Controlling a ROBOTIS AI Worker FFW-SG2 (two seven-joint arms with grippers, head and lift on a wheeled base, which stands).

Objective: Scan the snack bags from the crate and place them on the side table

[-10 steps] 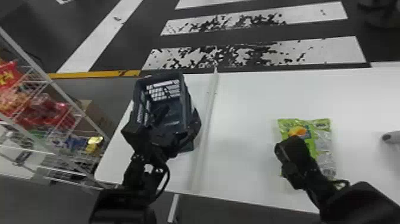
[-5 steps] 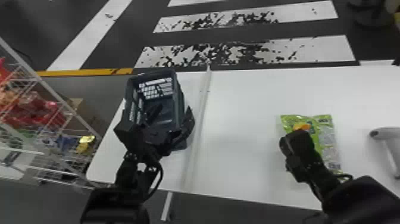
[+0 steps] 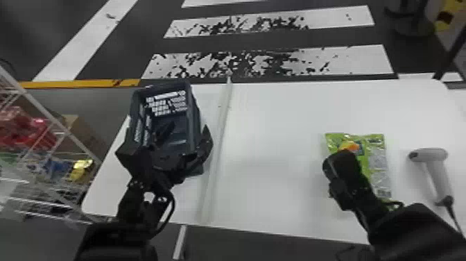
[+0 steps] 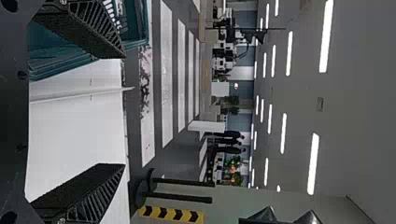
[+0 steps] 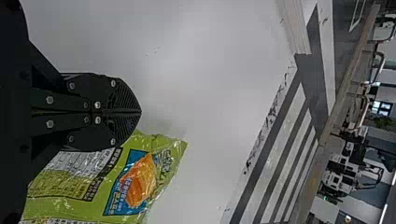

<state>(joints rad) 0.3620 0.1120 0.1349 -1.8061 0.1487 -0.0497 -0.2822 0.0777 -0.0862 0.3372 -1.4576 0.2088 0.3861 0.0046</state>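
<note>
Find the green-and-silver printed film snack bag [image 3: 378, 152] lying flat toward the right end of the smooth white worktop [image 3: 277, 121], roughly midway between the far and near edges. Note the white plastic handheld scanner [image 3: 430, 156] farther to the right, near the bag but apart from it.

See the black ridged right fingers [image 5: 123, 98] pressed together with nothing between them, at the bag's left long side. Cannot tell if touching the film. See the black ridged left fingers [image 4: 93, 28] spread wide, one over the dark blue-grey plastic crate [image 3: 196, 111] at the worktop's left end.

Looks light and soft, with thin, glossy, creased film; likely to skid on so smooth a worktop if nudged, and to buckle rather than hold flat. Contents perhaps brittle, so best squeezed lightly. For a hold, open the right fingers first, then straddle the bag's narrower middle and gather a fold, or pinch the flat seam at the far end. Avoid pressing down with closed tips: could crush the filling or shove the bag toward the scanner.
</note>
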